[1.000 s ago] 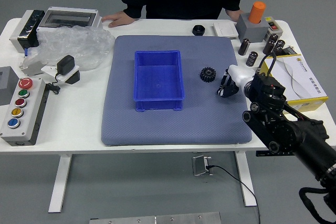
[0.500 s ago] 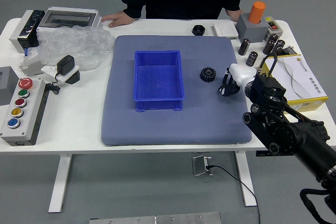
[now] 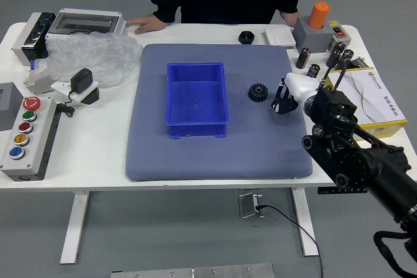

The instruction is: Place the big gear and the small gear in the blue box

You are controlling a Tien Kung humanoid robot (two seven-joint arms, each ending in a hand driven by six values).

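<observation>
Right hand (image 3: 298, 90) is over the right part of the mat (image 3: 215, 162), just beside the gear (image 3: 258, 92). Gear lies flat on the mat, toothed rim showing, to the left of the hand and about level with it, maybe slightly farther from the robot. A gap shows between the two, no contact.

Box (image 3: 198, 131) is farther left on the same mat, upright, open top, bare floor inside. So the order from right to left: hand, gear, box. Gear sits between the other two, nearer the hand.

Hand state: partly open; can't tell from here if it has hold of anything. Only one gear reads clearly, and I can't say if it's big or small. There's a round black part (image 3: 246, 37) beyond the mat on the white surface (image 3: 85, 161); can't confirm what it is.

My read: if this gear is next, it's a short shift left, then a carry left over the box's near-side wall or right wall. Gear is round, so no long axis to line up. Risk: coming in sideways too low nudges it toward the box.

Right arm has the reach. Left arm out of view. Person's one hand (image 3: 148, 24) rests at the far edge; the other (image 3: 290, 17) is by the gray block (image 3: 312, 36).
</observation>
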